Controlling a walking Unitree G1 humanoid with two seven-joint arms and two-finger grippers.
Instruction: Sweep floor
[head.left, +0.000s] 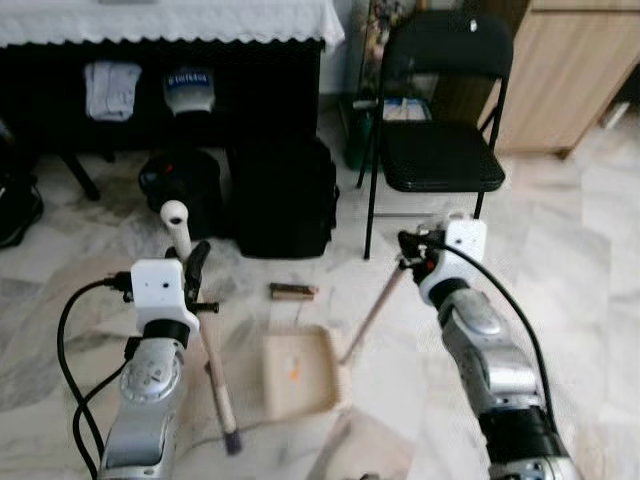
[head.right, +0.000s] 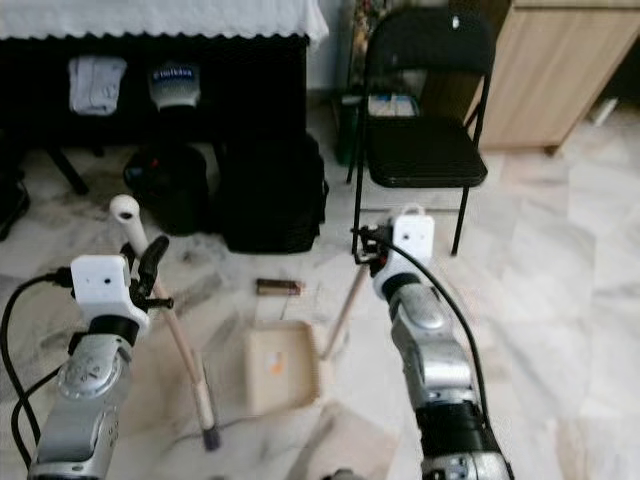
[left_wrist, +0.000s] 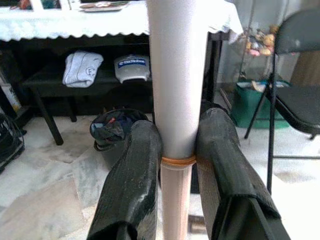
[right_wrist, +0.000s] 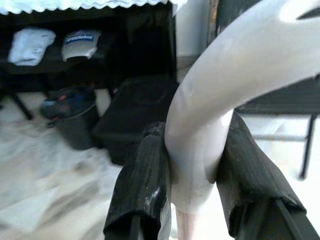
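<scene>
Left gripper (left_wrist: 177, 165) is clamping the broom handle (head.left: 205, 340), right gripper (right_wrist: 192, 170) is gripping the dustpan handle (head.left: 375, 310), dustpan (head.left: 300, 372) is sitting on the marble floor (head.left: 580, 250) holding one orange crumb while brown litter (head.left: 293, 291) is lying just beyond, so sweeping's barely underway.

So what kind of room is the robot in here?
Probably a lived-in room of a home: marble-tiled floor, a black folding chair, and a table with a lace-edged white cloth with clothes stored on a shelf beneath.
</scene>
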